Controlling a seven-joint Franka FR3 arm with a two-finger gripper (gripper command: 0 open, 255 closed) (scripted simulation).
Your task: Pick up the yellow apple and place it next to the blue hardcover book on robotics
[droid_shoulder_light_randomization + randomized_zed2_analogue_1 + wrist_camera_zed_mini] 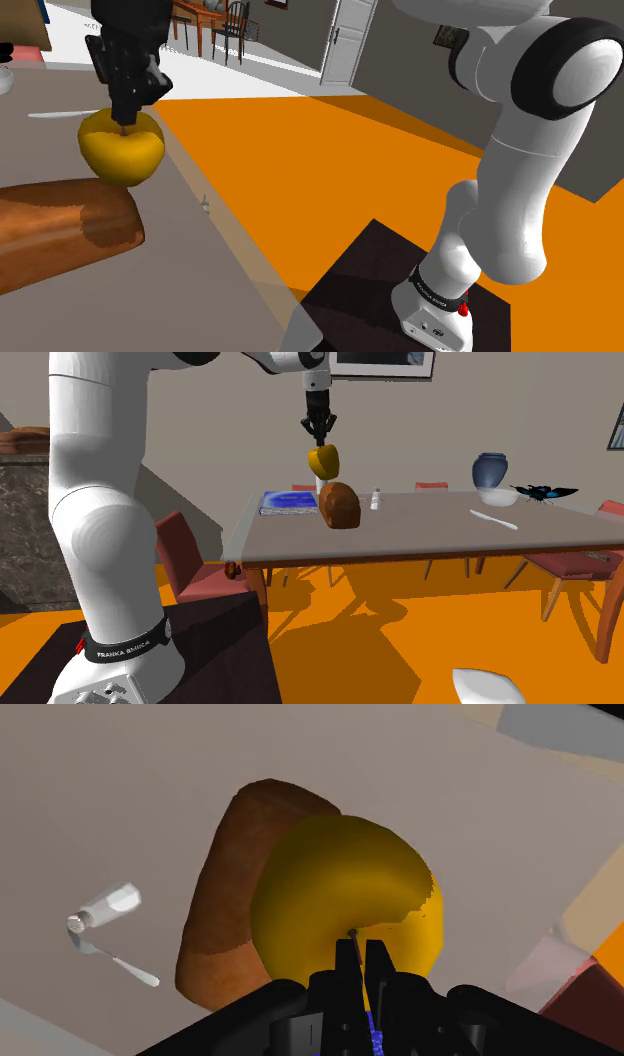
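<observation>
The yellow apple [121, 146] hangs in the air above the table, held by its stem in my black gripper [124, 122], which is shut on it. In the second exterior view the apple [323, 459] hangs under the gripper [319, 442], above a brown loaf [340, 506]. The blue book [289, 502] lies flat on the table just beyond the loaf toward that view's left. Seen from the wrist, the apple [345, 909] sits right at the fingertips [361, 954] and covers part of the loaf [230, 894] below.
On the grey table [430, 532] stand a small shaker [376, 500], a white bowl [497, 497], a blue vase [489, 470] and a white knife [495, 520]. Red chairs [190, 557] surround it. A shaker [105, 907] and spoon [120, 964] lie beside the loaf.
</observation>
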